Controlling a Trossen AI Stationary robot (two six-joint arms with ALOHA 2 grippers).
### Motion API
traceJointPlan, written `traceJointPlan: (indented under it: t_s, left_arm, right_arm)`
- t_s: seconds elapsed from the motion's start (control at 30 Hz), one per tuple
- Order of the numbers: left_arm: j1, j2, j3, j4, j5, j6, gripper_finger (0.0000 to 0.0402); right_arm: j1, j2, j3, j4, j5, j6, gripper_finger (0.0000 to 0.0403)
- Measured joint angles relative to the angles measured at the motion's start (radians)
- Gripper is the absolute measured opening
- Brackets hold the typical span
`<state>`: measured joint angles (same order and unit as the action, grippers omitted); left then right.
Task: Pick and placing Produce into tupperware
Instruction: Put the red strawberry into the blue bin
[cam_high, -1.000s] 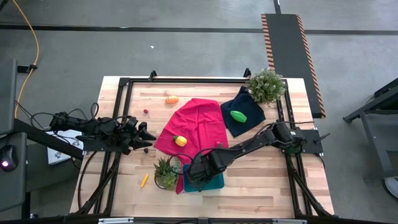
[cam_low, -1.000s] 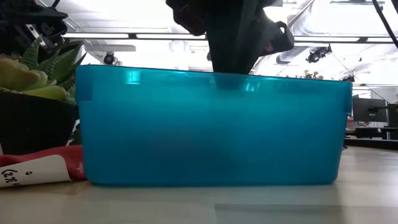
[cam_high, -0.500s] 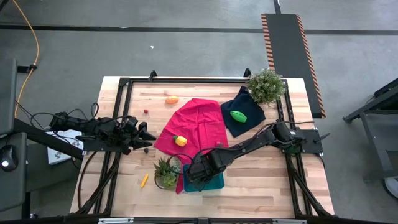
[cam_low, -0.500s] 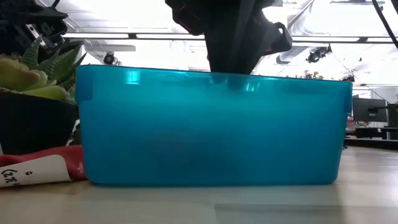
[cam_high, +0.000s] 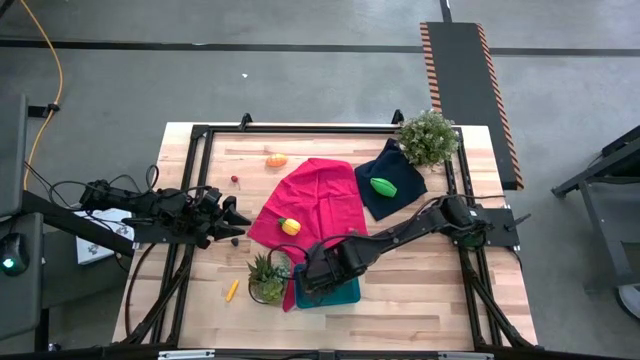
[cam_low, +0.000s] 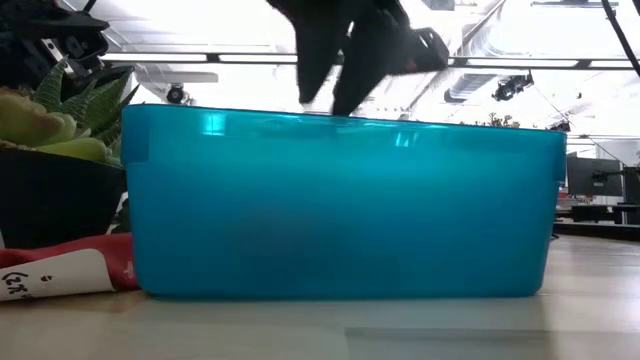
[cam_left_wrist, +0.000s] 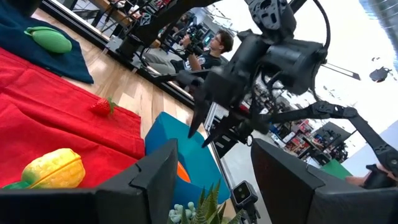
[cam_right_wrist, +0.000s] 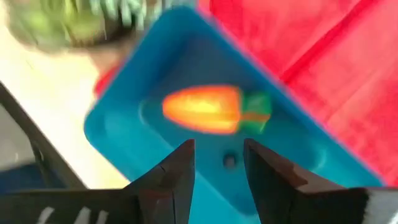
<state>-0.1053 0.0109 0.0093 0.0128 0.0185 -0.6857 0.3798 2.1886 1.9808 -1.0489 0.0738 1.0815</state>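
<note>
The carrot (cam_right_wrist: 205, 109) lies on the floor of the teal tupperware (cam_high: 345, 292), orange body and green top both free of any grip. The tupperware sits near the desk's (cam_high: 420, 290) front edge, its one side on the red cloth (cam_high: 315, 205), with a small potted succulent (cam_high: 266, 275) just beside it. The right tool (cam_right_wrist: 217, 163) hangs just above the container, its two fingers parted and holding nothing. On the red cloth rests a yellow piece (cam_high: 290, 226); a green oval (cam_high: 383, 185) lies on the navy cloth (cam_high: 395, 190), an orange piece (cam_high: 276, 159) near the far edge, and a thin yellow stick (cam_high: 232, 290) beside the succulent. The left tool (cam_high: 232, 220) waits at the desk's left side, jaws parted and empty.
</note>
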Motion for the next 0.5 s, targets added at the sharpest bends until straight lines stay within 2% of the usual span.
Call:
traceJointPlan:
  t_s: [0.17, 0.5]
  left_arm:
    - [0.0, 0.0, 0.0, 0.0, 0.0, 0.0, 0.0193]
    - [0.0, 0.0, 0.0, 0.0, -0.005, 0.0, 0.0193]
  right_arm:
    - [-0.004, -0.058, 0.0, -0.026, 0.158, 0.035, 0.0129]
    - [-0.122, -0.105, 0.0, -0.194, 0.11, -0.012, 0.0129]
